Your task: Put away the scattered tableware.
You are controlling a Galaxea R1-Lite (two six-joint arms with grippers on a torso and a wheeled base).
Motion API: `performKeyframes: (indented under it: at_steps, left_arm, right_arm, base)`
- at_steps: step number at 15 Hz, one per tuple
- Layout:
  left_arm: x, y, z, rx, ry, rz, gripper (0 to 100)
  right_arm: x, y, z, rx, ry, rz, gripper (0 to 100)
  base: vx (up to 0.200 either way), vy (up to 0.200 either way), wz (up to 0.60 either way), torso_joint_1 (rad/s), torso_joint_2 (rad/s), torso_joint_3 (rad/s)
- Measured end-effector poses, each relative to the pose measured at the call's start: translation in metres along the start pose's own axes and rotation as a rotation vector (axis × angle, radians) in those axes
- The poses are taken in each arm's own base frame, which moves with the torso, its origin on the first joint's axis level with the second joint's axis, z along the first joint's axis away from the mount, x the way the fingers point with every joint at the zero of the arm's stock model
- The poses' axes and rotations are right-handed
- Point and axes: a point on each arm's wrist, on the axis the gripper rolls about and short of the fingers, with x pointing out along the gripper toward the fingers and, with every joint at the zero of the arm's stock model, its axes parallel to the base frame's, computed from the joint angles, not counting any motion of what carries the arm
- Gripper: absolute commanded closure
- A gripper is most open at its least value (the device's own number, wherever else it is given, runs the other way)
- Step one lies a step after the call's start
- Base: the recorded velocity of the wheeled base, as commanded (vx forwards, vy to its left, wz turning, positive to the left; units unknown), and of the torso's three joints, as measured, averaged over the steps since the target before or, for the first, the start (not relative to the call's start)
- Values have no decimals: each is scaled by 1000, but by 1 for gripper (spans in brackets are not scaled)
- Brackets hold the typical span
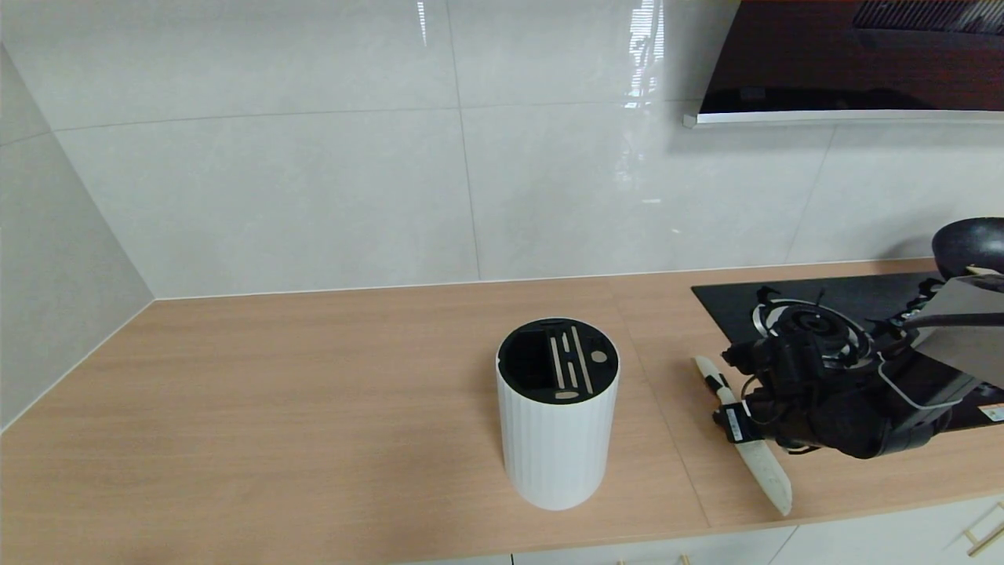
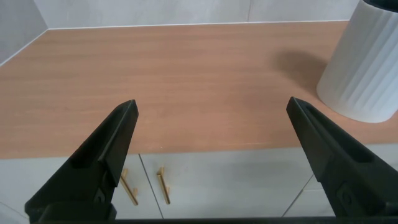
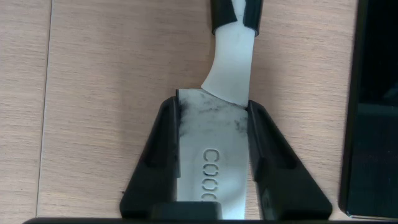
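A light wooden countertop (image 1: 274,392) runs along a pale tiled wall (image 1: 314,180). Near its middle stands a white ribbed cylindrical holder with a black slotted top (image 1: 557,439), upright, with 4 narrow slots and 1 larger square opening in the top. To the holder's right, set into the counter, is a black glass cooktop (image 1: 729,302) with a round gas burner (image 1: 808,326). A dark rounded pan (image 1: 973,243) sits at its far edge, and a dark range hood (image 1: 847,63) hangs above.

The white-bladed knife with a black-and-white handle (image 1: 765,467) lies flat on the counter between the holder and the cooktop, apart from both, its blade tip near the counter's front edge. Open counter lies between the knife and the holder.

The right gripper (image 1: 732,420) is down over the knife. In the right wrist view its 2 black fingers (image 3: 161,155) press against both edges of the smudged blade (image 3: 227,81), clamped on it just below the handle.

The left gripper (image 2: 211,106) hangs over the counter's front edge with its fingers spread wide, gripping nothing. The holder (image 2: 364,68) stands off to one side of it, and 2 brass cabinet handles (image 2: 163,185) show below.
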Motion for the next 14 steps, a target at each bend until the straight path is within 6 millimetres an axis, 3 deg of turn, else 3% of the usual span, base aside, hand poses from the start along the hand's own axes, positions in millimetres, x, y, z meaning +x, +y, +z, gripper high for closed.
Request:
performKeyframes:
  at_steps: [4,7,9,14]
  left_arm:
    - [0,0,0,3,0,0,0]
    - [0,0,0,15,0,-1,0]
    - [-1,0,2,12,-9,0,0]
    - [-12,-2,46,73,4,-112,0]
  right_arm:
    - [-2,1,0,0,-1,3,100]
    - [-15,0,8,25,-69,2,100]
    - [-36,-2,18,33,-132,2,100]
    - [-112,-5,60,44,-377,8,100]
  base:
    - [0,0,0,0,0,0]
    - [0,0,0,0,0,0]
    - [0,0,0,0,0,0]
    - [0,0,0,0,0,0]
